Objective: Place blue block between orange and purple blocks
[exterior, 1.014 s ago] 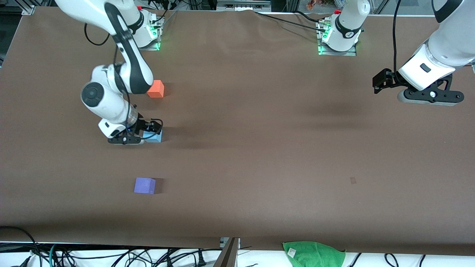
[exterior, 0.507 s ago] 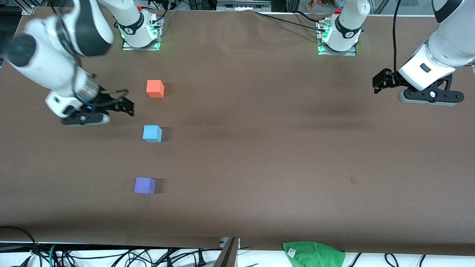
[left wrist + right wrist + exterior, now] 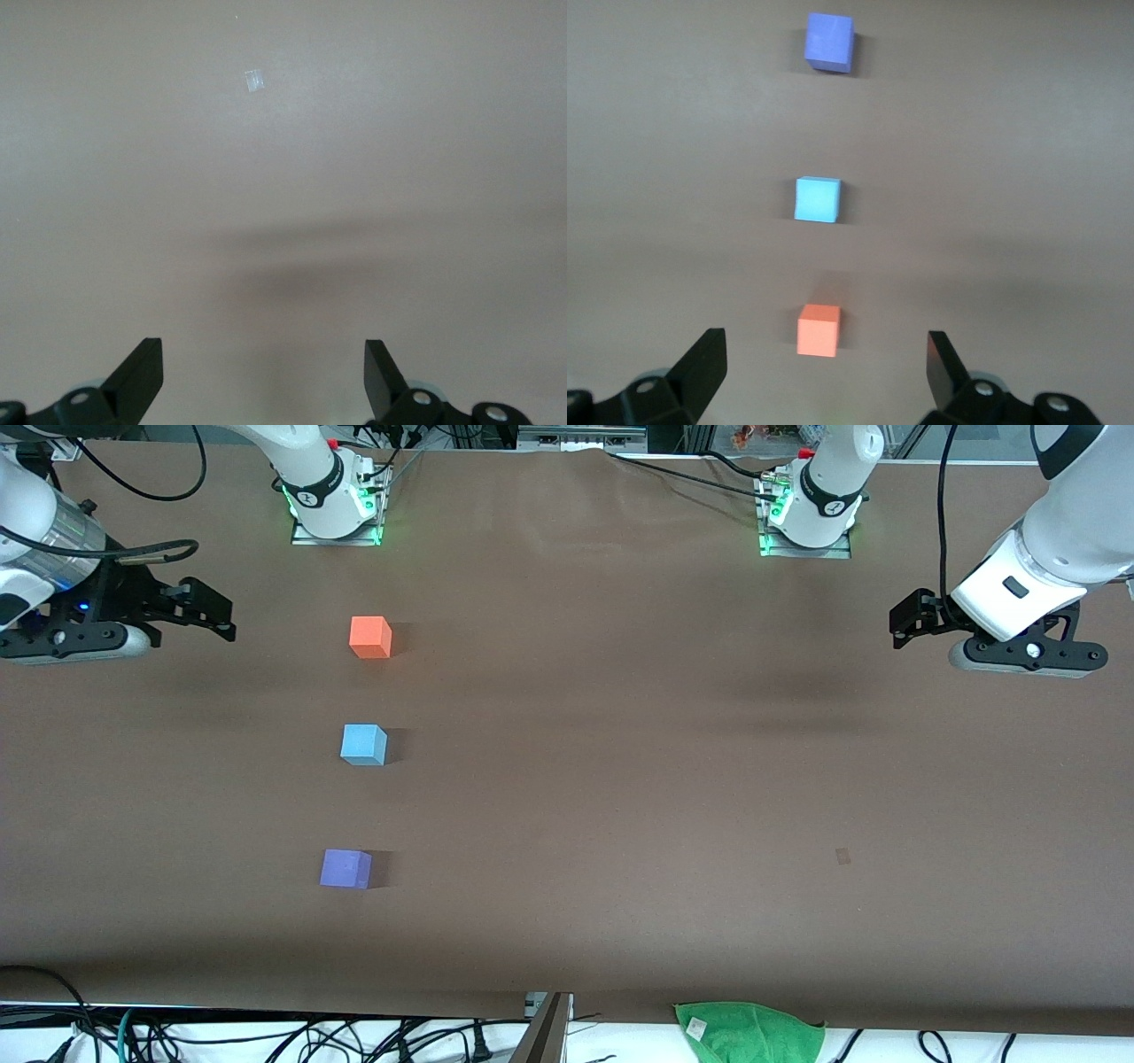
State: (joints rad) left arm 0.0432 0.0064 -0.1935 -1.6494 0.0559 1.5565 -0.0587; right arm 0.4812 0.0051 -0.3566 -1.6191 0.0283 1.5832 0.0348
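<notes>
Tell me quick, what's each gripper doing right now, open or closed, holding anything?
Left gripper: open, empty, over bare table.
Right gripper: open, empty, up at its own end of the table.

front: looking down across the bench (image 3: pixel 620 779), facing the bases
right wrist: sharing three cubes with front
left wrist: seeing bare bench only

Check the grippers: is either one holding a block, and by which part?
Nothing is held. The right gripper and left gripper are open and empty; the blue block sits free on the table.
</notes>
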